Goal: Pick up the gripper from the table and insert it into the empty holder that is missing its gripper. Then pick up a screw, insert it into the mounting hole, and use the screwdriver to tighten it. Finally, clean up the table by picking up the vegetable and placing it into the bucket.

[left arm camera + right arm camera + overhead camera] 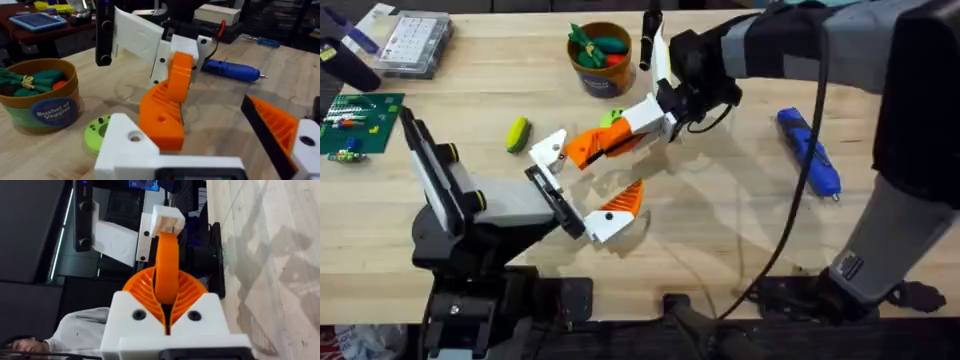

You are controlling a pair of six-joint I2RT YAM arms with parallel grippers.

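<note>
The table (pixel 720 215) is a light-wood butcher-block top. On it rest the bucket (pixel 601 60), the screwdriver (pixel 809 150), a yellow-green vegetable (pixel 517 134) and a clear parts box (pixel 415 44).

Blue round label on the bucket (pixel 37 100) reads, as far as legible, "Bushel of Veggies"; no other text is readable.

I see a green circuit board (pixel 358 122), a clear parts box (pixel 412 43) and a black marker (pixel 648 38), all well apart from either gripper.
</note>
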